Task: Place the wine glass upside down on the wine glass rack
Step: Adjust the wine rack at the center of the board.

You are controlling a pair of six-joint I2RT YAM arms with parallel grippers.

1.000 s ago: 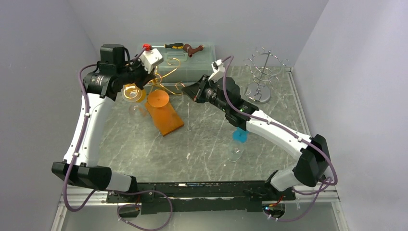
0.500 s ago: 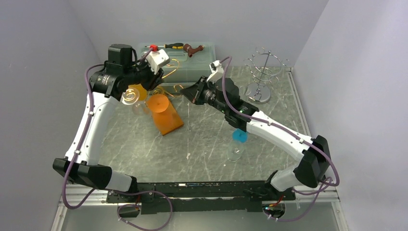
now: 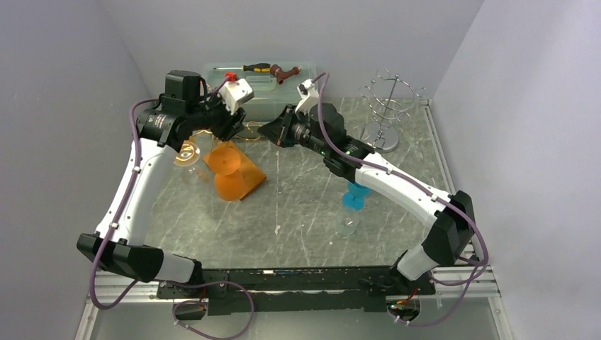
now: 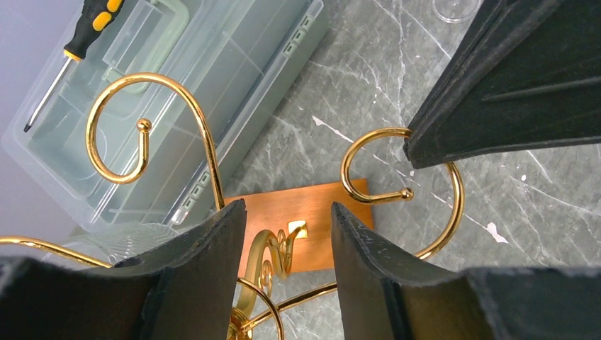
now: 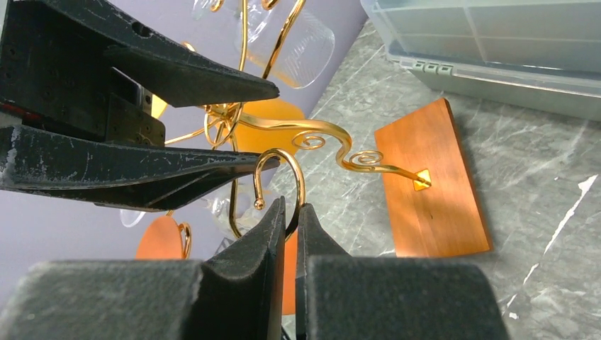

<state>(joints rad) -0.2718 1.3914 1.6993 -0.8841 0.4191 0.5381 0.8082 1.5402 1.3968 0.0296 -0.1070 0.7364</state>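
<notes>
My R claw [image 5: 290, 207] is pinched tight on one curled hook of the gold wire wine-glass rack [image 5: 312, 134], a pad on each side of the wire. My L claw [image 4: 287, 211] stands parted, fairly wide, gripping nothing. Rack wire runs thru the gap btwn its fingers [image 4: 212, 262], touching neither as far as I can see.

The rack's orange-brown wooden base board [image 3: 239, 178] is on the grey marbled table [image 3: 305, 212], left of centre; can't tell if it sits flat.

The clear wine glass [image 3: 188, 152] is in among the rack's wires on the left side, just beside my L arm; can't tell if it's hooked on.

A 2nd clear stemmed glass [image 3: 345, 225] stands near the front under my R forearm, w/ a blue object [image 3: 352, 197] just behind it.

At the back is a clear plastic compartment box [image 4: 234, 78] w/ a black-and-yellow screwdriver [image 3: 251, 68] on its lid. A silver wire stand [image 3: 386, 106] is back right, well apart.
</notes>
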